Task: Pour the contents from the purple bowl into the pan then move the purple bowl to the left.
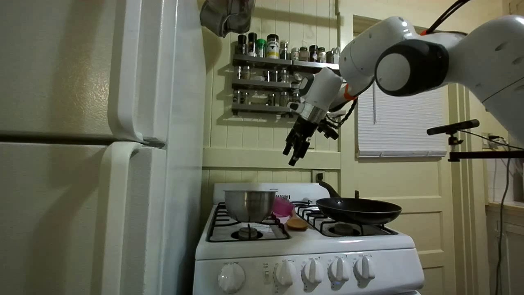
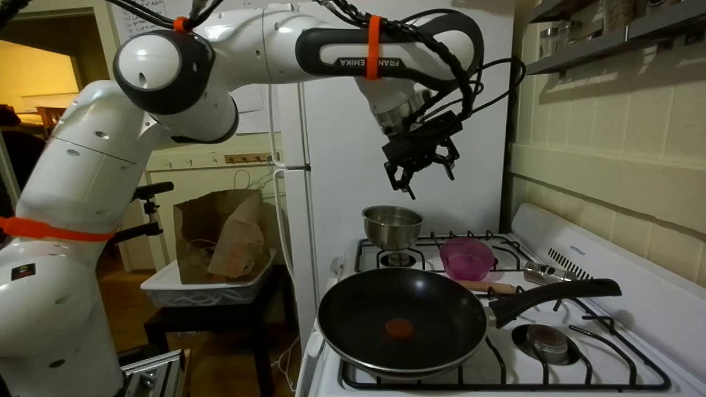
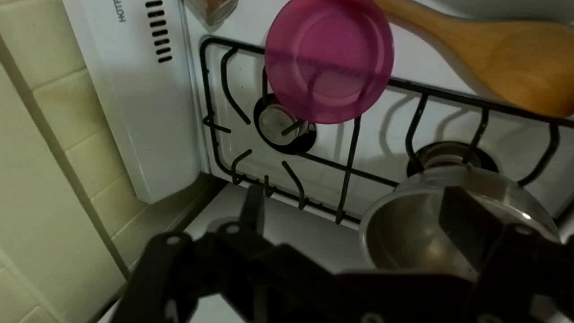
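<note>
The purple bowl (image 3: 332, 63) is small, pink-magenta and see-through. It rests at the edge of a burner grate, and I see only its bare inside in the wrist view. It also shows in both exterior views (image 1: 282, 207) (image 2: 468, 259), partly behind the steel pot in one of them. The black pan (image 2: 375, 298) sits on the grate of the neighbouring burners, its long handle toward the stove's back; it also shows in an exterior view (image 1: 358, 211) but is out of the wrist view. My gripper (image 2: 432, 186) is open and empty, high above the stove (image 1: 290, 155) (image 3: 354, 193).
A shiny steel pot (image 2: 392, 227) stands on a front burner, below my gripper (image 3: 403, 233). A wooden spoon (image 3: 493, 49) lies between the grates beside the bowl. A glass jar (image 2: 549, 273) lies near the backguard. A fridge (image 1: 82, 205) and spice shelves (image 1: 262, 84) flank the stove area.
</note>
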`<state>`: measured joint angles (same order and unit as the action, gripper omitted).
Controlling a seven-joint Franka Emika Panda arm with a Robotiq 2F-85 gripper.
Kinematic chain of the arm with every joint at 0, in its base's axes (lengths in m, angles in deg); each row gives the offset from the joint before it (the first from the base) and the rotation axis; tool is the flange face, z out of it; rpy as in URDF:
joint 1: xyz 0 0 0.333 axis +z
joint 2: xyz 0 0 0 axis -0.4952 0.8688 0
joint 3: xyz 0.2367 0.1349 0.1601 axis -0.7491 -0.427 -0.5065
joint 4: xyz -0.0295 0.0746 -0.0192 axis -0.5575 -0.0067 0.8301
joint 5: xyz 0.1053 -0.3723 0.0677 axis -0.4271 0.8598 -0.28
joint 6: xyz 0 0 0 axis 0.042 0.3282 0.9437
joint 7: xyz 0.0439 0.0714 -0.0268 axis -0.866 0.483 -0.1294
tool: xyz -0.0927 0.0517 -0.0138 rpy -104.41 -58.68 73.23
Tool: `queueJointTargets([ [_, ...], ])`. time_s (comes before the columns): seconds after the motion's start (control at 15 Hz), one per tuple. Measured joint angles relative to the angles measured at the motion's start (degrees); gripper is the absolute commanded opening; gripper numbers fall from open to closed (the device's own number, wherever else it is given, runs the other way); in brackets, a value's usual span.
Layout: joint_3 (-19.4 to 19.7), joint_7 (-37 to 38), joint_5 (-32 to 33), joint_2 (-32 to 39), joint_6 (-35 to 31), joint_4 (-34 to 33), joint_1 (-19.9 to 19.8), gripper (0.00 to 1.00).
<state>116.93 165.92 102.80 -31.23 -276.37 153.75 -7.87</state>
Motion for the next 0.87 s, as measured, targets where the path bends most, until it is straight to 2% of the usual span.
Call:
queueJointTargets([
  [0.2,9.02,7.59,0.0,-4.58,0.0,6.73,9.5,1.0],
  [0.4,21.82,15.3,0.0,-8.46,0.01,11.4,21.54,1.0],
  [0.53,31.05,20.06,-0.02,-9.82,0.74,11.09,29.81,1.0],
  [0.6,32.98,20.34,0.0,-10.32,0.79,10.37,31.76,1.0],
  [0.87,31.27,19.8,-0.01,-9.88,0.8,10.83,30.06,1.0],
])
